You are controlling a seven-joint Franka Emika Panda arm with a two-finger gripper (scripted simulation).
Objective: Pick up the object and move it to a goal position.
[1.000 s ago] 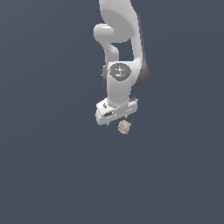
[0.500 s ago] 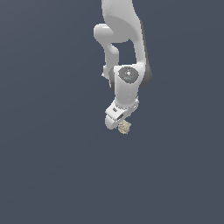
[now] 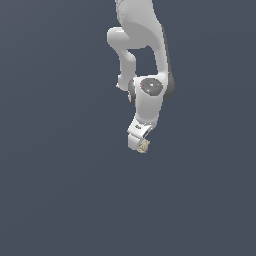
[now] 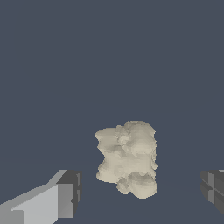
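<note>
The claw (image 3: 141,145) hangs spread wide around the beige object (image 4: 127,158), neither finger (image 4: 65,192) touching it.

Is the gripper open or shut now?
Open. In the wrist view the fingers stand apart on both sides of the beige chunk, not touching it.

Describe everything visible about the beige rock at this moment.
The rock is a small, lumpy beige chunk with a mottled, knobbly surface, stone-like in look and taller than wide in the wrist view. It sits on the plain dark floor between the two fingertips of the open hand, with clear gaps on both sides, so nothing grips it. In the exterior view it peeks out just under the hand.
</note>
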